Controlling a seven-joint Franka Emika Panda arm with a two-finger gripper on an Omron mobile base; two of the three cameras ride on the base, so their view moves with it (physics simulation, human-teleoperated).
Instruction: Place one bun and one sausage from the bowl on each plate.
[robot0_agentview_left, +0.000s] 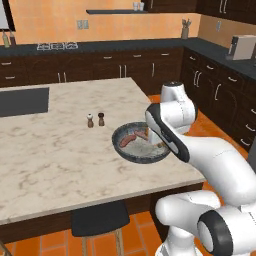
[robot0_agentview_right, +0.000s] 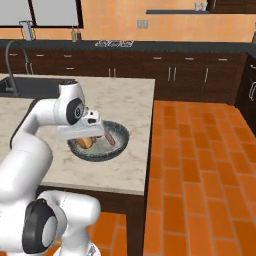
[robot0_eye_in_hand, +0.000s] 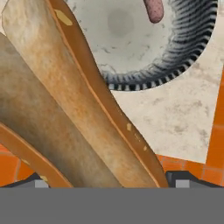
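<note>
Left to right, left base view. A dark inset panel (robot0_agentview_left: 22, 100) sits in the marble worktop (robot0_agentview_left: 60, 160). Next come a salt shaker (robot0_agentview_left: 90, 121) and a pepper shaker (robot0_agentview_left: 101, 119), just beside each other and close to the bowl (robot0_agentview_left: 131, 154). The bowl lies near the worktop's right edge, with a sausage (robot0_agentview_left: 127, 139) inside it. A black stool (robot0_agentview_left: 99, 220) stands below the front edge.

In the right base view, the gripper (robot0_agentview_right: 86, 134) hangs over the bowl's near side, above a bun (robot0_agentview_right: 85, 142). In the hand view the bun (robot0_eye_in_hand: 65, 109) lies close between the two finger tips (robot0_eye_in_hand: 40, 183). The jaws stand wide, spanning the bun; whether they press on it cannot be told. Judged so, the wide setting suits the bun's width.

No plates appear near the bowl. The shakers look unlikely to obstruct a lift.
</note>
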